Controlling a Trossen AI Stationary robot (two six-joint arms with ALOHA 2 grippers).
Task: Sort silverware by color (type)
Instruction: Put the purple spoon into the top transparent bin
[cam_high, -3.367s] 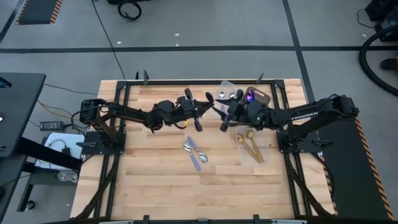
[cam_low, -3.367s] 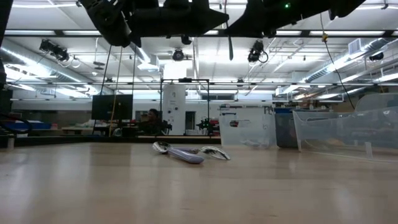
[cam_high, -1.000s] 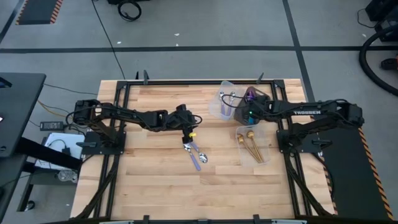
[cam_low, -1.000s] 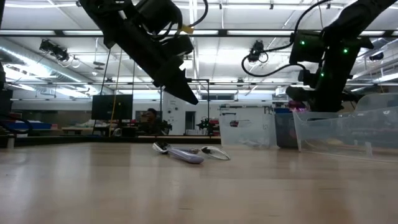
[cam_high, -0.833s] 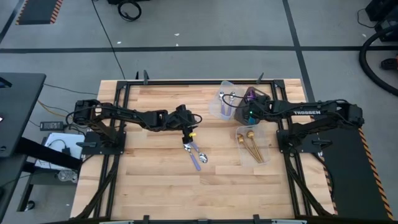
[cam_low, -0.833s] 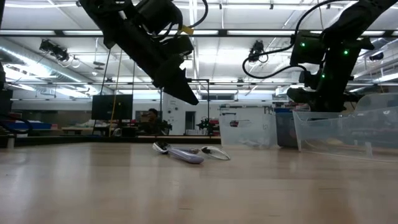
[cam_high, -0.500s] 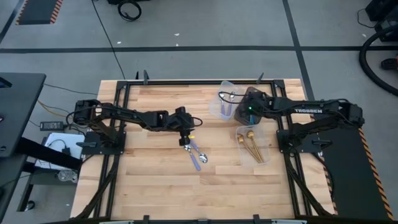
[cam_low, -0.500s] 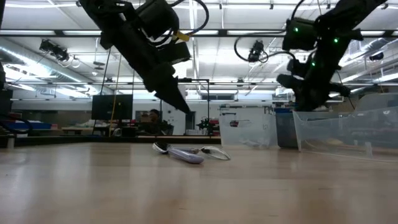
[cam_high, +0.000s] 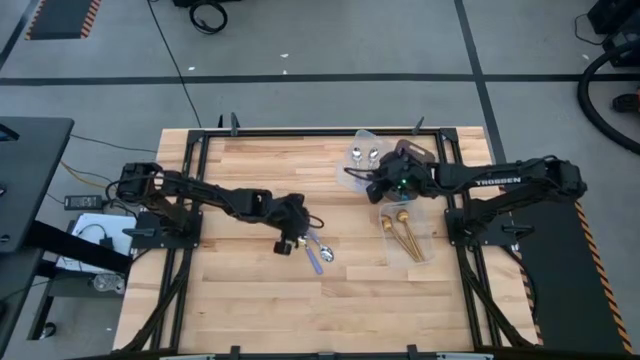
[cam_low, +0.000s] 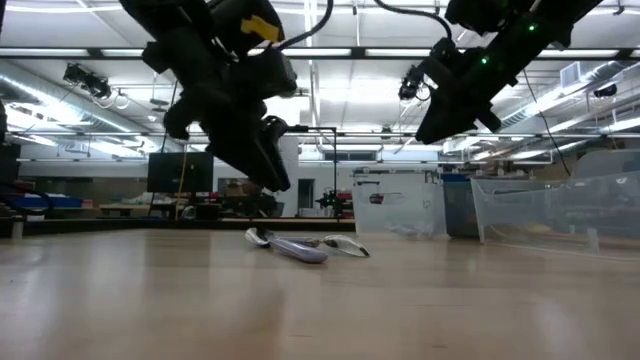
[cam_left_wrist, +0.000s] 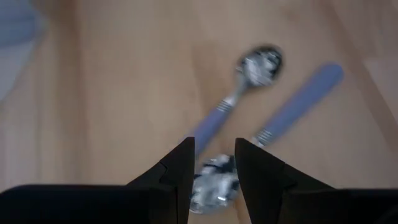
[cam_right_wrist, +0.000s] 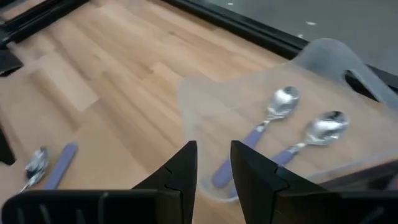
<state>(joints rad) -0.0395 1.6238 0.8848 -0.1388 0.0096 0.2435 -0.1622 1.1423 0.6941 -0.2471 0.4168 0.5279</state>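
Note:
Two spoons with shiny bowls and lavender-blue handles (cam_high: 316, 250) (cam_low: 300, 247) lie flat on the wooden table, one crossing close to the other (cam_left_wrist: 233, 99) (cam_left_wrist: 292, 109). My left gripper (cam_high: 297, 238) (cam_left_wrist: 214, 163) hovers just above them, open, pointing down at one bowl without touching. Two more such spoons (cam_right_wrist: 270, 115) (cam_right_wrist: 311, 134) lie in a clear container (cam_high: 362, 160) (cam_right_wrist: 329, 46) at the far right. My right gripper (cam_high: 367, 186) (cam_right_wrist: 214, 167) is open, raised beside that container. Gold spoons (cam_high: 405, 235) lie in another clear container.
A black frame (cam_high: 200, 160) runs around the table's far and side edges. Clear containers (cam_low: 560, 215) stand at the table's right in the low view. Bare wood (cam_high: 300, 310) lies between the spoons and the near edge. The room behind holds benches and equipment.
My left gripper has moved toward the near edge and down, ending just over the two spoons on the table. My right gripper has moved toward the far-right container, lowering and tipping. The spoons on the table have stayed put.

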